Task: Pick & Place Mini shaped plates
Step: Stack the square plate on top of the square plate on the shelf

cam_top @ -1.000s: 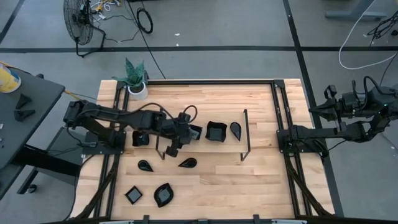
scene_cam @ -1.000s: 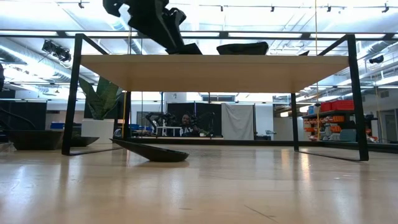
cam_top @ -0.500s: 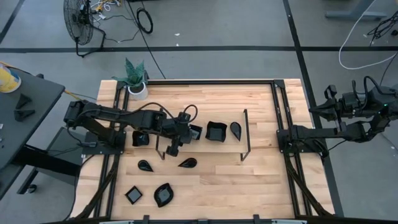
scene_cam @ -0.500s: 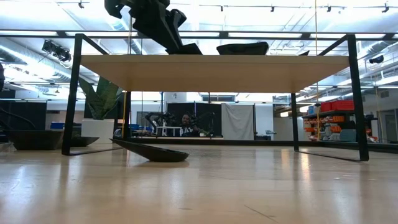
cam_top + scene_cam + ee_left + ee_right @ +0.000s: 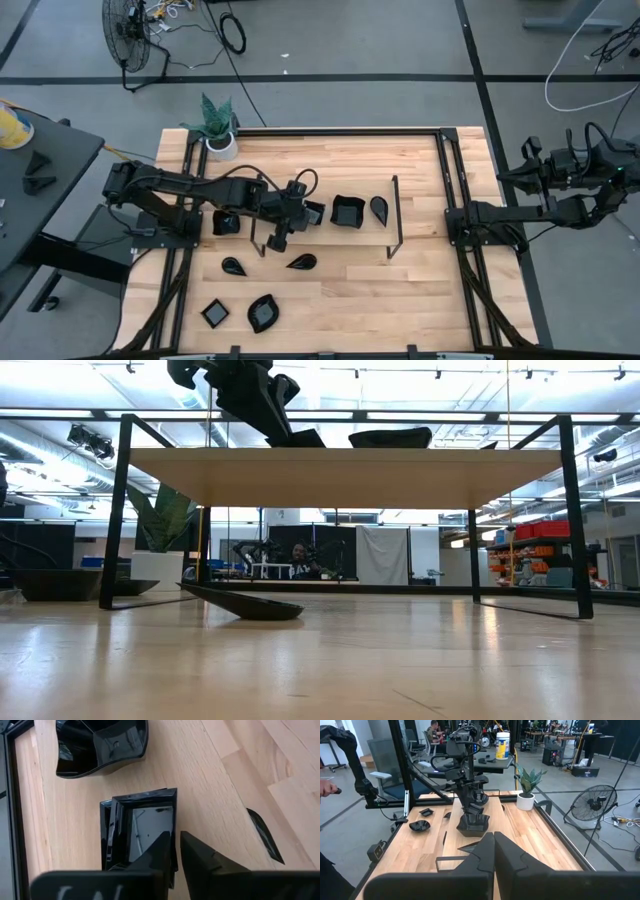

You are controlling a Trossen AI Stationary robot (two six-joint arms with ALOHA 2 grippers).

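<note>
My left gripper (image 5: pixel 296 207) sits mid-frame on the shelf (image 5: pixel 330 180), boxed in by a square plate (image 5: pixel 313 212) just right of it and a bigger wavy plate (image 5: pixel 347 211) beyond. The wire frame's (image 5: pixel 399 215) posts stand centre-right. Lower left, small plates (image 5: pixel 264 313) scatter the worktop (image 5: pixel 420 300); its lower right lies bare. The potted plant (image 5: pixel 219 125) blocks the upper-left corner.

Left pincer (image 5: pixel 174 851) is closing — onto the square plate's (image 5: pixel 145 817) rim.
</note>
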